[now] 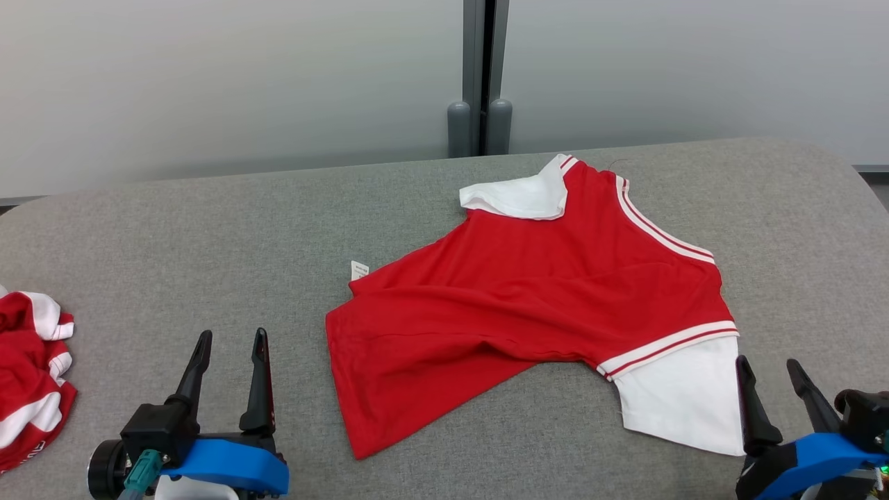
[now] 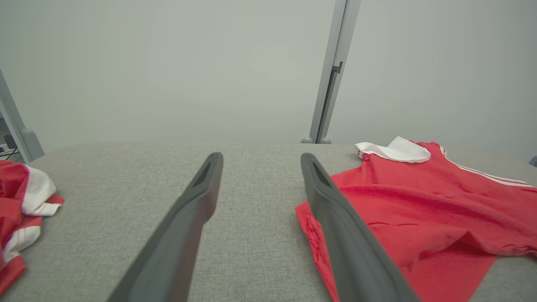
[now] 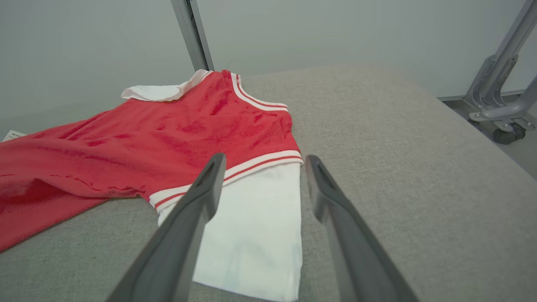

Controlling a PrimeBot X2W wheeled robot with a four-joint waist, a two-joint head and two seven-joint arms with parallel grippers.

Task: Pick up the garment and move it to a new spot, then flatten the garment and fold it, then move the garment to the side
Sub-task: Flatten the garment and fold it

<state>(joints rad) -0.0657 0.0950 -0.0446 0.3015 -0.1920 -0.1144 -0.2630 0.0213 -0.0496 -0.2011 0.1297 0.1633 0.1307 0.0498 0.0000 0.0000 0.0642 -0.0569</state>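
The shirt (image 1: 528,298) lies on the table (image 1: 208,229), ahead of both grippers and between them. Its red body is creased and its far sleeve is folded over. The near white sleeve (image 3: 251,226) sits just ahead of the right gripper (image 1: 767,360), and the hem corner lies just right of the left gripper (image 1: 233,333). Both pairs of fingers are spread and hold nothing, likely poised to smooth it. A small tag (image 1: 359,269) pokes out, its print unreadable. A second shirt (image 1: 28,375) is heaped well left of the left fingers.
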